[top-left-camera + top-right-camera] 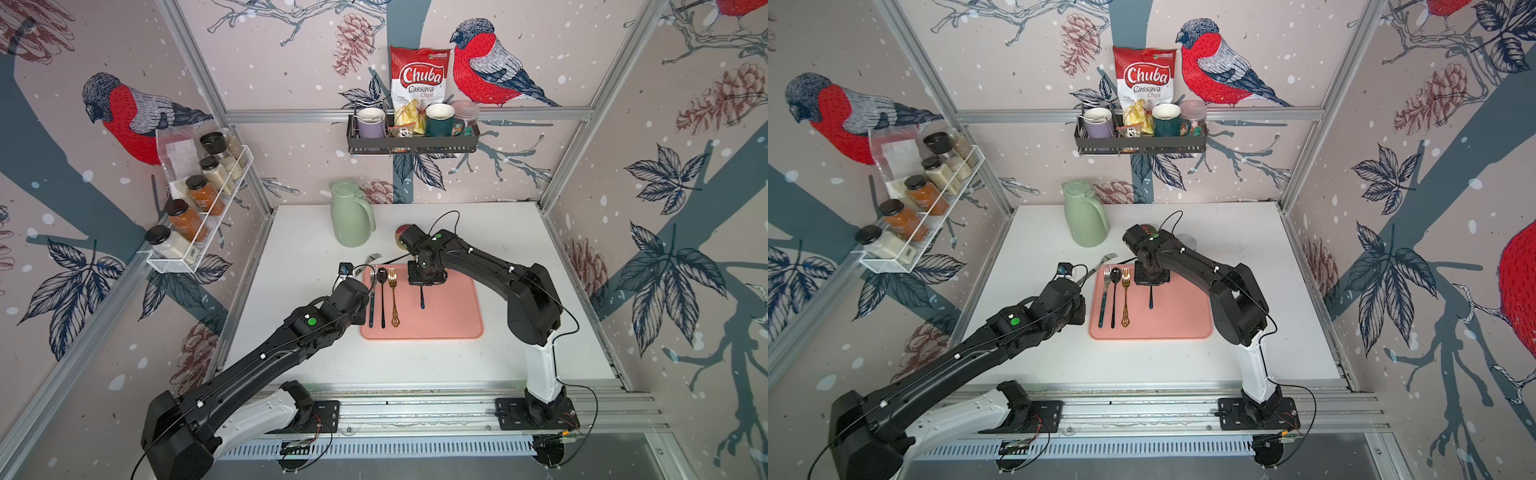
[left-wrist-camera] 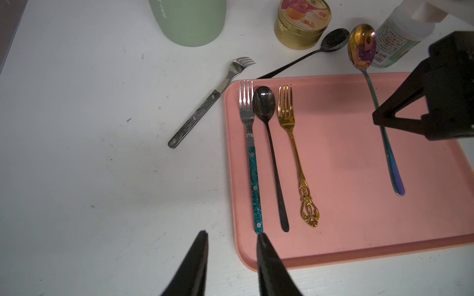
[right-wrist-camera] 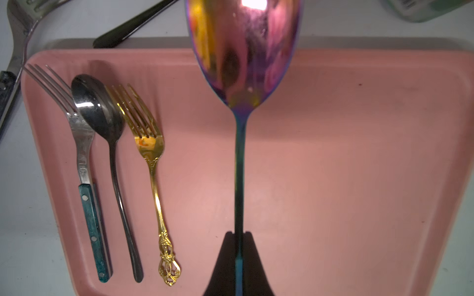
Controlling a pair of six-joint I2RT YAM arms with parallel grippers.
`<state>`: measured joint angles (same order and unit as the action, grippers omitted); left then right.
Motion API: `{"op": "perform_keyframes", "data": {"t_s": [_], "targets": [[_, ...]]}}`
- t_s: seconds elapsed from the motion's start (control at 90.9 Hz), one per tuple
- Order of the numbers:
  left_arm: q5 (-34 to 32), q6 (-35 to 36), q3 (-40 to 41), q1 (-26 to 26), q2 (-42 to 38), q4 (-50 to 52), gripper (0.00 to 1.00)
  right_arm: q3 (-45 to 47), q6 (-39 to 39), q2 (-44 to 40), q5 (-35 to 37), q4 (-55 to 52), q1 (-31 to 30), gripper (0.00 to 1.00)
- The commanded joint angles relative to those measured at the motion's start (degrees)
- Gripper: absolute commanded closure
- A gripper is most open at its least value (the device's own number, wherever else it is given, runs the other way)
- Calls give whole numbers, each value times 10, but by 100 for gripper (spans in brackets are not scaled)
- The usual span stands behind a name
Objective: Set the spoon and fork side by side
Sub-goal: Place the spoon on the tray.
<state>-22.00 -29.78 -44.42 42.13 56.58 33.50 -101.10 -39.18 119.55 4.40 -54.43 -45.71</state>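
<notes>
White tabletop (image 2: 102,153), pink rectangular tray (image 2: 346,205): right gripper (image 3: 239,234) clamps iridescent metal spoon (image 3: 243,51) (seemingly lifted); left gripper (image 2: 232,234) parted, empty.

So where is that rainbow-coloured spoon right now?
In a top view the rainbow spoon is over the pink tray, pinched in the right gripper's shut jaws, right of the gold fork.

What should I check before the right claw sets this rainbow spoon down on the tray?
1. Right claw shut on rainbow spoon handle: ok.
2. Bare tray beside gold fork: ok.
3. Spoon roughly parallel to gold fork: ok.
4. Spoon close beside that fork: not ok, wide gap.
5. Left claw open, away from that gap: ok.
6. Spoon's handle end touching tray: cannot tell.
</notes>
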Motion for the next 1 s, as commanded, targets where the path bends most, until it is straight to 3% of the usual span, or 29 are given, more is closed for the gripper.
{"op": "perform_keyframes", "data": {"t_s": [0.0,0.781,0.99], "targets": [[6,-6,8,-9,-9,-4,66,-19,-30,24,0,-7,-10,95],[25,-1,13,-20,-26,-8,65,-49,-66,90,-4,-3,-52,95],[23,-2,12,-20,-28,-6,65,-39,-70,89,0,0,-58,90]]}}
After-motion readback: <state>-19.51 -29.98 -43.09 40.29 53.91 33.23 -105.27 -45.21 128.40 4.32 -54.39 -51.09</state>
